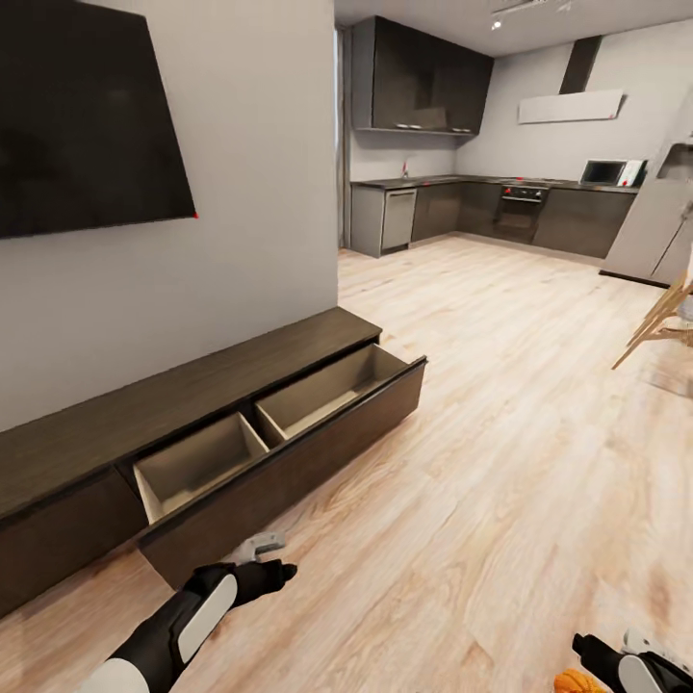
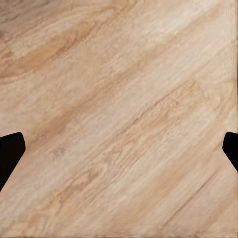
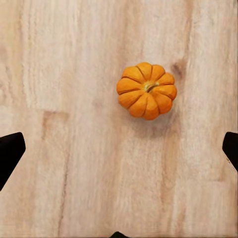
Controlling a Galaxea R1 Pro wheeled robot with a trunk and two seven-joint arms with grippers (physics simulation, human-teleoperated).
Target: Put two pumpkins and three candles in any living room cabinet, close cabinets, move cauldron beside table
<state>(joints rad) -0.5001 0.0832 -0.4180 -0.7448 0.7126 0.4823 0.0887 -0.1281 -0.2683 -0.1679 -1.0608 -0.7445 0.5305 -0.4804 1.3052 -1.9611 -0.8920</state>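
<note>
One small orange ribbed pumpkin (image 3: 147,90) lies on the wood floor, below my right gripper (image 3: 119,148), which hangs open above it with its fingertips spread wide and not touching it. In the head view a sliver of the pumpkin (image 1: 577,681) peeks out at the bottom edge beside the right gripper (image 1: 604,659). The long, low dark-brown cabinet (image 1: 192,385) runs along the left wall, with one wide drawer (image 1: 289,423) pulled out; both its compartments are empty. My left gripper (image 1: 262,549) hovers open over bare floor just in front of that drawer, nothing between its fingers (image 2: 10,151).
A dark TV screen (image 1: 87,115) hangs on the wall above the cabinet. The grey kitchen (image 1: 481,207) lies far back, a pale fridge (image 1: 654,231) at the right. Wooden legs (image 1: 659,322) jut in from the right edge. Wood floor (image 1: 481,433) stretches between.
</note>
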